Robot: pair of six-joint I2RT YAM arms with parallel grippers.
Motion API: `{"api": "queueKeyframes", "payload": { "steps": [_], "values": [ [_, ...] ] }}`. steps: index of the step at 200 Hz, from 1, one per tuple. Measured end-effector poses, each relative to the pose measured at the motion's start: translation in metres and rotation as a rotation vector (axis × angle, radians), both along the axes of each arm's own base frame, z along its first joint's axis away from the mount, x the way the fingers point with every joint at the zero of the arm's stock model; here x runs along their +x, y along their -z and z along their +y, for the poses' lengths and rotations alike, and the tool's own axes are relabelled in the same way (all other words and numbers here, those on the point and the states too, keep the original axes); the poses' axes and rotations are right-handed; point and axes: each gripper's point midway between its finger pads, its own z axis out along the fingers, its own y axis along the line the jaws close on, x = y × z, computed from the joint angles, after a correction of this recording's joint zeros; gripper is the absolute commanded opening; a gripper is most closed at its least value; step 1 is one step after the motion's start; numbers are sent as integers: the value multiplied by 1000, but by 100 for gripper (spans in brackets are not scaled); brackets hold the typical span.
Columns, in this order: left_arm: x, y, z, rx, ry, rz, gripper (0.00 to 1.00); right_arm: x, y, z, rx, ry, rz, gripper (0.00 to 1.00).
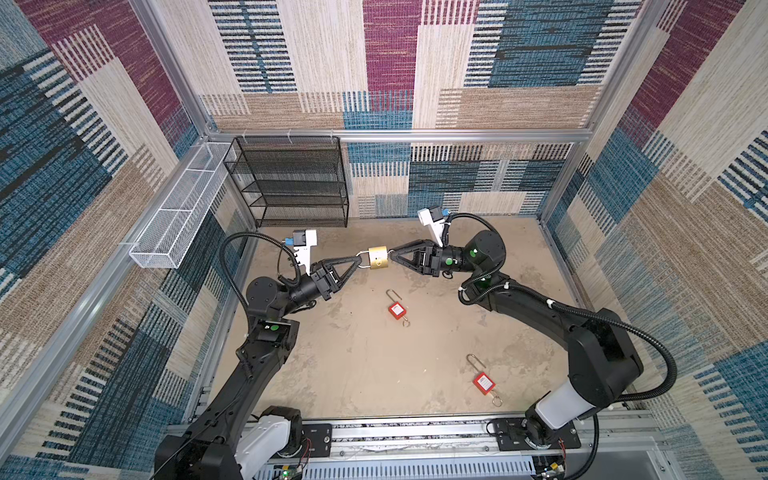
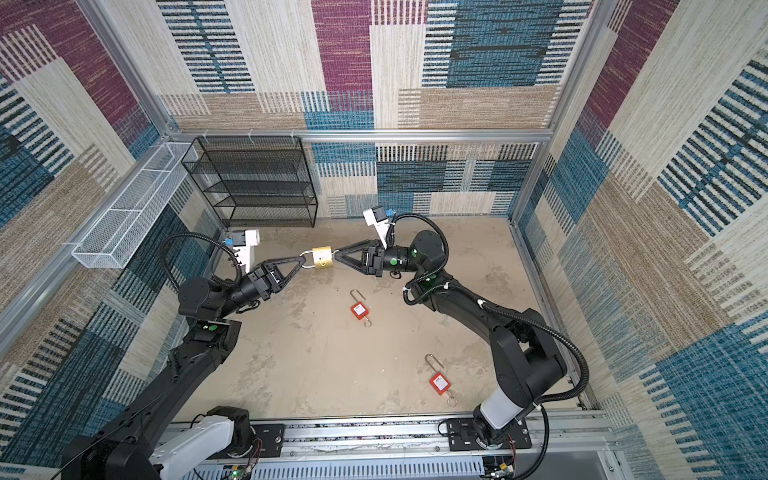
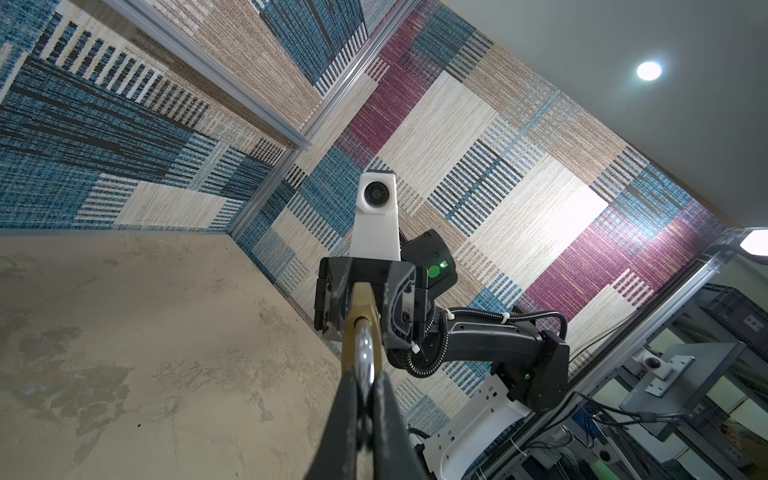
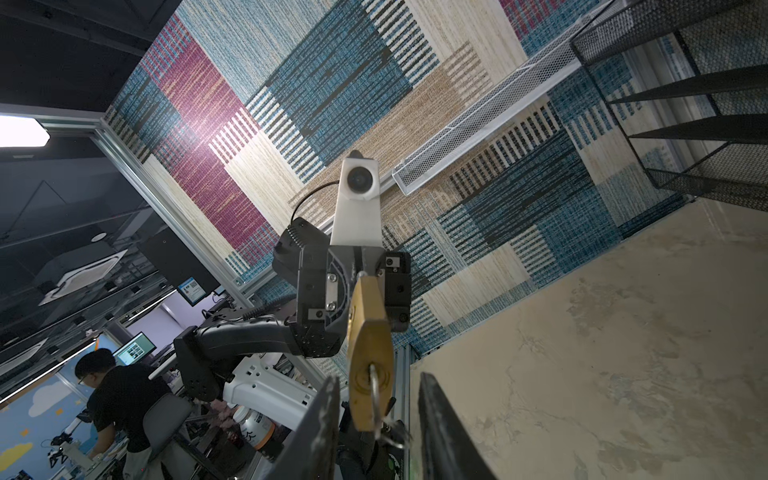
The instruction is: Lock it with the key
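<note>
Your left pincer (image 1: 360, 260) is pressed together on the shackle (image 3: 365, 353) of the brass padlock (image 1: 378, 258). It holds the lock in the air, with the body pointing away from its tips toward your right pincer (image 1: 393, 254). That one stands spread: in the right wrist view its fingers (image 4: 324, 415) flank the key (image 4: 375, 395), which sits in the keyway on the lock's end face. Neither finger seems to touch it.

To turn it well, centre the key's head between the right fingers and close fully on its flat sides. Then roll the wrist about the key's own axis, not off to one side. Hold the left grip firm so the body doesn't twist along. Don't push the arms toward each other, or the shackle may slip.

You can't make out the key's head; it is lost low between the right fingertips, beside the key ring (image 4: 395, 436). Where the shackle enters the body isn't hidden by the left fingers. A red padlock (image 1: 397, 309) and a second red padlock (image 1: 484, 382) lie on the floor (image 1: 365, 365), below and apart from both pincers.
</note>
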Motion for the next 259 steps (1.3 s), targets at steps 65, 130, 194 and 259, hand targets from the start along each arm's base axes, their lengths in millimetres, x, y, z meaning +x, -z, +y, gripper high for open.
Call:
{"api": "queueKeyframes", "payload": {
  "steps": [65,130,194,259],
  "values": [
    [2,1,2,-3,-9,10,0,-1,-2,-1,7,-9,-3,0],
    [1,2,4,-1,-8,12,0,-1,0,-5,4,0,7,0],
    [2,3,6,5,-6,13,0,2,5,-18,0,31,15,0],
    [4,-1,12,4,-28,0,0,20,8,-45,-3,123,37,0]
  ]
}}
